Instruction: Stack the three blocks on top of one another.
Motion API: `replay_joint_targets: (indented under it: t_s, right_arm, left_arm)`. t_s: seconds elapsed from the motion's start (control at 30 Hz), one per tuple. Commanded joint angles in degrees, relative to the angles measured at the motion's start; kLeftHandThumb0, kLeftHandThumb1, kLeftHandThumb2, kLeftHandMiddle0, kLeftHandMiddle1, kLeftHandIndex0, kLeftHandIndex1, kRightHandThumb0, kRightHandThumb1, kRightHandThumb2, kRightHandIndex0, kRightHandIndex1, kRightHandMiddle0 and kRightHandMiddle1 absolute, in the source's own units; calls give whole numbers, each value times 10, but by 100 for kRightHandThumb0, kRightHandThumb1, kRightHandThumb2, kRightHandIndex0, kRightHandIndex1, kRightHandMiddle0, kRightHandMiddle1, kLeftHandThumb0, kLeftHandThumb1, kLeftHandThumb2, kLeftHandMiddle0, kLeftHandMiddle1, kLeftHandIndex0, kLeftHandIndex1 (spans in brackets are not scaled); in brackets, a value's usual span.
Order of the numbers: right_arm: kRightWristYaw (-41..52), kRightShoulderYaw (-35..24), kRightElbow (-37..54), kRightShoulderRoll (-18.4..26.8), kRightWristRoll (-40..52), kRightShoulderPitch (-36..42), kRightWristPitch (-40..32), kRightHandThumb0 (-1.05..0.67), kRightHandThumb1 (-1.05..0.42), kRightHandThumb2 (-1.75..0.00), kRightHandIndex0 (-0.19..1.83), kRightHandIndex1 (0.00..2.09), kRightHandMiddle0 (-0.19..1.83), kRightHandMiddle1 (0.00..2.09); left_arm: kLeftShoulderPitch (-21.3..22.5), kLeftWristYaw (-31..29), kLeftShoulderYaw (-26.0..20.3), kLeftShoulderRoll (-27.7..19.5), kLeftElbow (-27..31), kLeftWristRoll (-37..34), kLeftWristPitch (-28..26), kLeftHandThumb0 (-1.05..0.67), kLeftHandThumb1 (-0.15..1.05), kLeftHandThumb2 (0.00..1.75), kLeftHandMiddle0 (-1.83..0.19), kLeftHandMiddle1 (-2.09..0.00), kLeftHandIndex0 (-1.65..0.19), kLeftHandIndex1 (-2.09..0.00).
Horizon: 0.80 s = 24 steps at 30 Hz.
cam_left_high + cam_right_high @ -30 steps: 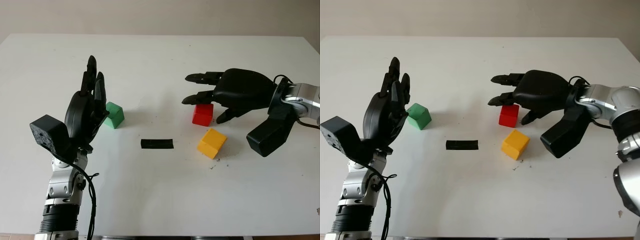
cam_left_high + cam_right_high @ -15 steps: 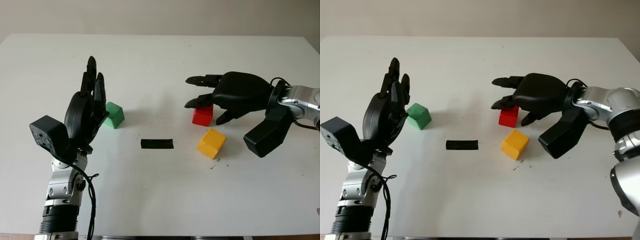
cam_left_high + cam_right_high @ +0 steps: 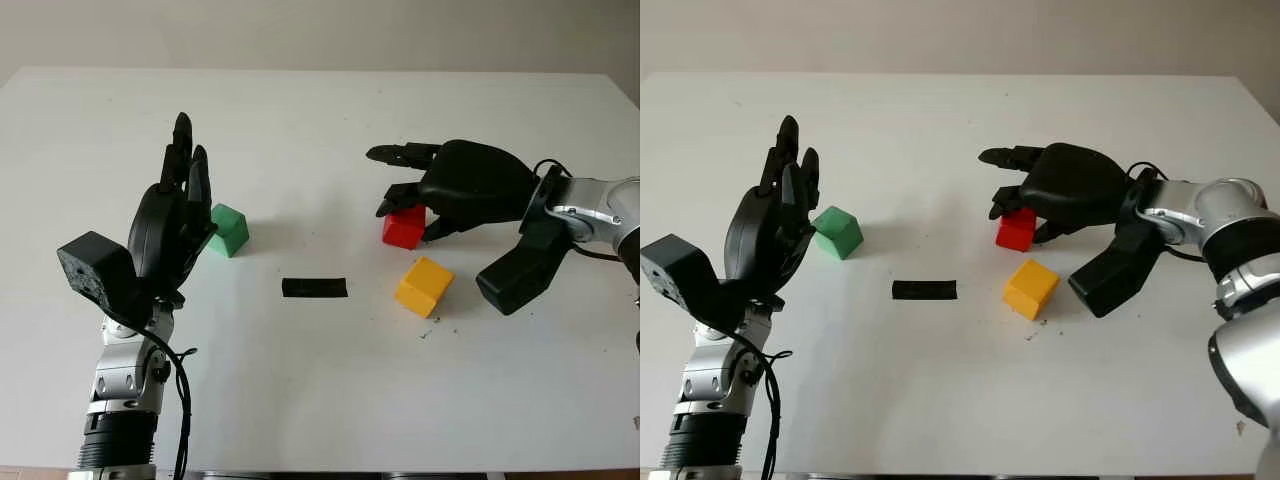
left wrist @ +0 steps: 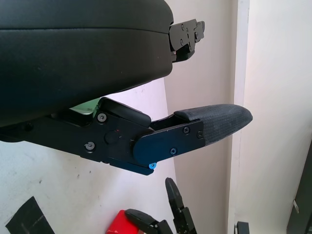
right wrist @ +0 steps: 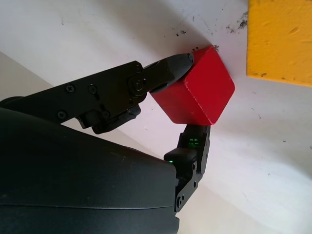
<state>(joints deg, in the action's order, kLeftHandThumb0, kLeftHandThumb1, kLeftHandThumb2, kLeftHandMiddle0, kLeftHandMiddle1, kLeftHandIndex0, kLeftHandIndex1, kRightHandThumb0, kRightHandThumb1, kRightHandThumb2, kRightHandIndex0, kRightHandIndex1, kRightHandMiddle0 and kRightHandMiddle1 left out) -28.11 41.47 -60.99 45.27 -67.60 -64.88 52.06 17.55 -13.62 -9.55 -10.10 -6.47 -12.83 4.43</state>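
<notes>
While the left hand (image 3: 178, 215) is held open beside the green block (image 3: 229, 230), the red block (image 5: 197, 90) is pinched by the right hand (image 3: 455, 190), behind the yellow block (image 3: 423, 286).

white table (image 3: 320, 400), plain beige wall (image 3: 320, 30)

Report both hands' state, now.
Left hand: open, raised beside the green block.
Right hand: shut on the red block.
</notes>
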Motion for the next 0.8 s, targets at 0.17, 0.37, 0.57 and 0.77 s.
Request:
replay_joint_targets:
  t_s: [0.17, 0.37, 0.57, 0.77]
  right_arm:
    - [18, 0, -13, -2, 17, -21, 2, -34, -99, -5, 17, 6, 41, 125]
    - [105, -48, -41, -11, 116, -32, 32, -37, -95, -4, 19, 6, 39, 130]
    - [212, -107, -20, -20, 225, -32, 47, -34, -94, -5, 23, 7, 42, 123]
    - [308, -156, 50, -34, 312, -18, 50, -35, -92, -5, 25, 7, 45, 121]
  left_arm:
    - [-7, -2, 0, 0, 5, -1, 1, -76, 105, 67, 19, 0, 19, 0]
    - [-6, -5, 0, 0, 1, 0, 5, -76, 105, 67, 19, 0, 19, 0]
    - [-6, -3, 2, 1, 4, 2, 5, -75, 105, 67, 19, 0, 19, 0]
    - [-6, 0, 4, 2, 6, 5, 4, -75, 105, 68, 19, 0, 19, 0]
